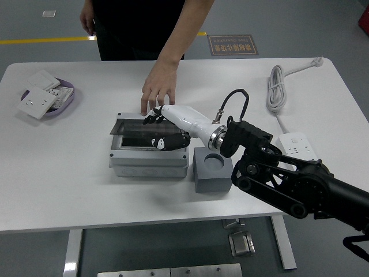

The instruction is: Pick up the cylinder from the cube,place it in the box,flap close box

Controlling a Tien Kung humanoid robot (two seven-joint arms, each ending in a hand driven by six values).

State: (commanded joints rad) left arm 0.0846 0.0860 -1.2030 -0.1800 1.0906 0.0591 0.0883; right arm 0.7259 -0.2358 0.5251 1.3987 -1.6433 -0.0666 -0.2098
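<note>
The lid (151,120) of the grey box (149,154) is pressed down by the robot's right hand (164,128), fingers curled and grasping nothing, a person's hand (158,92) just behind; the cylinder, gone from the cube (213,168), is judged inside, firm closing remaining.

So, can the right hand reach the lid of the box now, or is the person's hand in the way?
Probably yes. The right hand is already over the box, at the lid. The person's hand is at the box's far edge, very close to the fingertips.
</note>
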